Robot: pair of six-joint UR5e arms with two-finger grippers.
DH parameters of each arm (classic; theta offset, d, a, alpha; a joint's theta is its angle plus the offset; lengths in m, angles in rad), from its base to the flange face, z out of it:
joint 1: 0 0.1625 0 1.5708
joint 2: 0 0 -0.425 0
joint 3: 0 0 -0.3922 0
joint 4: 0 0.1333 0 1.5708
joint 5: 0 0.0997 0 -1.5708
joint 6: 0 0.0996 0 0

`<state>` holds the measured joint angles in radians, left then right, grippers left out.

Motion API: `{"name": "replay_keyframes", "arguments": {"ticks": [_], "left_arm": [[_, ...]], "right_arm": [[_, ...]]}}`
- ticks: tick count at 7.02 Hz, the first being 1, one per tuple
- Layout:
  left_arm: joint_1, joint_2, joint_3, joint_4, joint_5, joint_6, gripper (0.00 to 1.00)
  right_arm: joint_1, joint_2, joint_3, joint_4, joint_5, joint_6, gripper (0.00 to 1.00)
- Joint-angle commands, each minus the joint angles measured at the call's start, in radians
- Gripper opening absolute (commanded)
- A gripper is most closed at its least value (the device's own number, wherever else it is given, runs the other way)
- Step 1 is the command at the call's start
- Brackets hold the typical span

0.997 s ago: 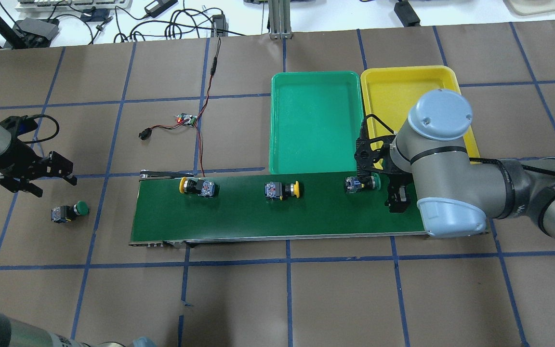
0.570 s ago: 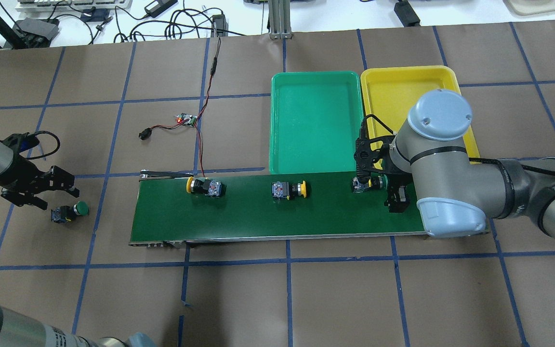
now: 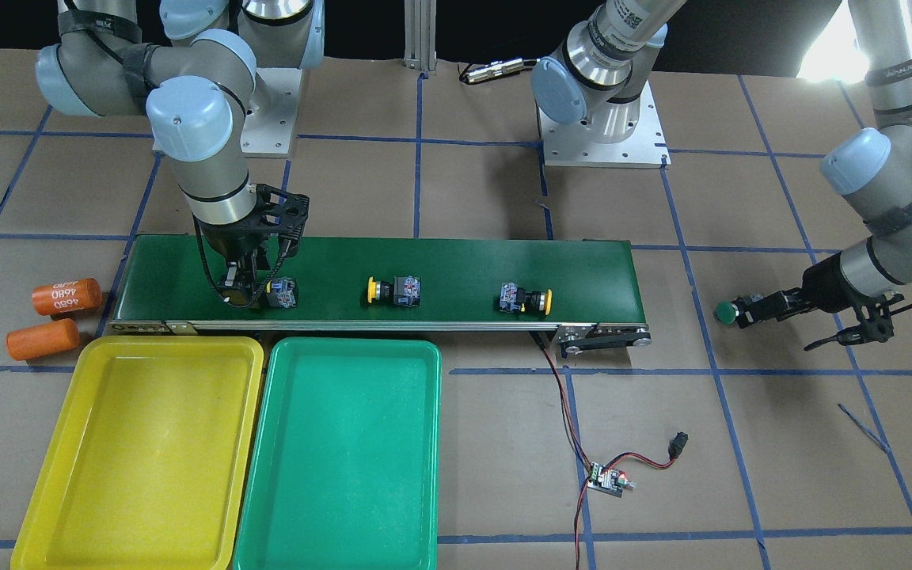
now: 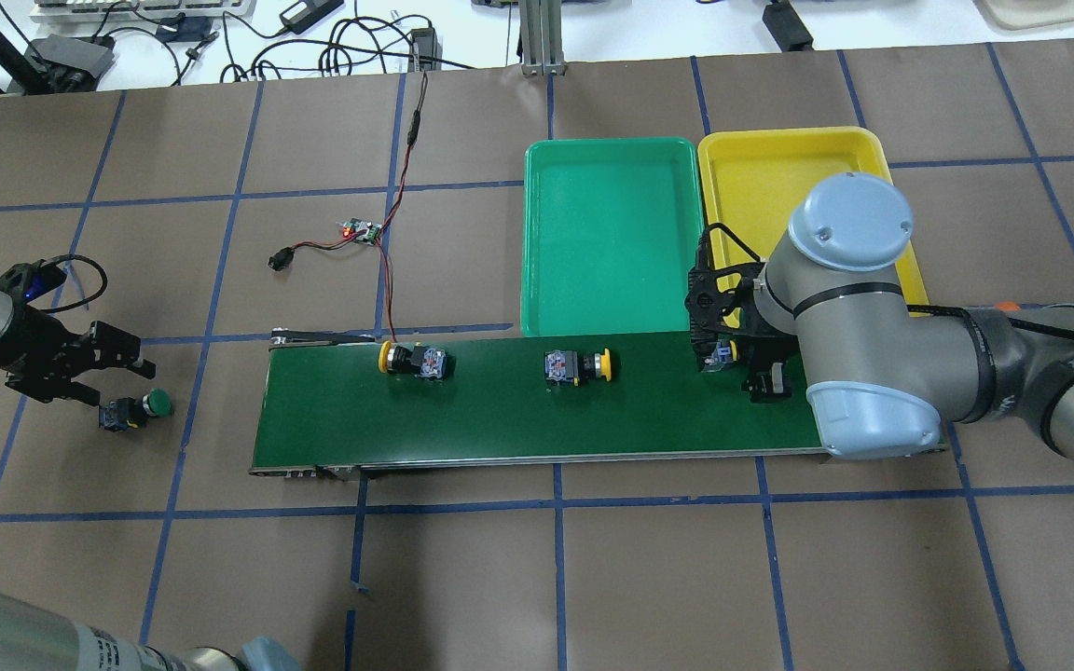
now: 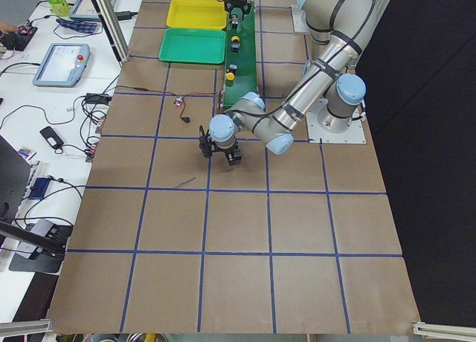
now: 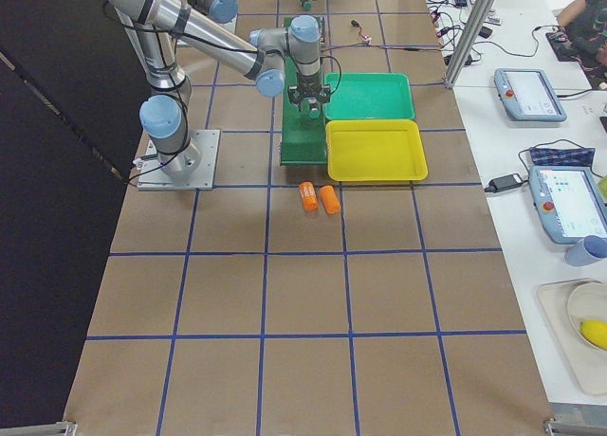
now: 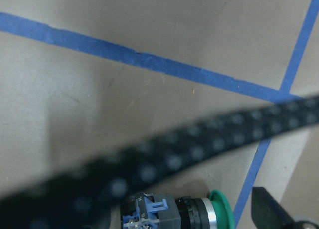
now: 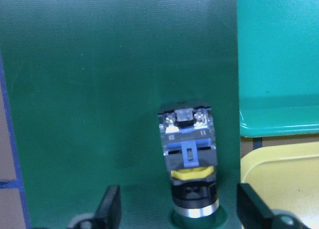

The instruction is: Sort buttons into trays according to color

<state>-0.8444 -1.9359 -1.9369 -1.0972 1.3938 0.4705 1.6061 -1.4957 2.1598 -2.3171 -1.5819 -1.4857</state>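
**Button sorting, grasp stage.** At the right end of the conveyor belt in the overhead view, a green-capped button is being straddled by the right claw. The claw is being closed and is still empty. In the wrist view its fingers are showing at either side of the blocky body, with bare belt between each and the button. The button is lying on its side, cap toward the bottom of that frame.

Closure on this button is being judged as the step in hand. A sound grip is being favoured by centring the pads on the flat flanks of the body, not on the round cap or metal collar, where slipping is likely. The green tray is lying just beyond the belt, with the yellow tray beside it on the right. Release is therefore best being reserved for well inside the green rim.

One yellow-capped button and a second yellow-capped button are being borne mid-belt, untouched.

At the left edge of the overhead view, the left claw is being held open and empty. It is just beside another green-capped button on the brown surface, and contact cannot be told.
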Motion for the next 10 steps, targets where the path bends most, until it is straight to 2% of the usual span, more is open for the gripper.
{"name": "replay_keyframes", "arguments": {"ticks": [1, 2, 4, 5, 6, 7, 9, 10], "left_arm": [[0.001, -0.003, -0.034, -0.003, 0.008, -0.032, 1.00], [0.001, -0.002, -0.042, -0.001, 0.008, -0.042, 1.00], [-0.001, -0.006, -0.043, 0.000, 0.008, -0.072, 1.00], [-0.002, 0.001, -0.042, 0.005, 0.022, -0.056, 0.39], [-0.030, 0.033, -0.040, -0.007, 0.063, -0.071, 0.00], [-0.072, 0.067, -0.040, -0.019, 0.065, -0.084, 0.00], [-0.180, 0.171, -0.010, -0.073, 0.027, -0.171, 0.00], [-0.279, 0.220, -0.008, -0.082, 0.019, -0.194, 0.00]], "right_arm": [[0.000, 0.011, 0.000, -0.010, 0.000, -0.081, 0.23], [0.000, 0.023, -0.005, -0.010, -0.001, -0.082, 0.21], [0.005, 0.037, -0.073, -0.030, 0.005, -0.068, 0.19], [0.012, 0.066, -0.143, -0.022, 0.005, -0.062, 0.18], [0.012, 0.109, -0.197, -0.022, 0.028, -0.061, 0.18], [0.023, 0.177, -0.243, -0.030, 0.060, -0.050, 0.18], [0.082, 0.401, -0.380, -0.074, 0.045, -0.047, 0.22], [0.083, 0.416, -0.399, -0.071, 0.043, -0.047, 0.50]]}}
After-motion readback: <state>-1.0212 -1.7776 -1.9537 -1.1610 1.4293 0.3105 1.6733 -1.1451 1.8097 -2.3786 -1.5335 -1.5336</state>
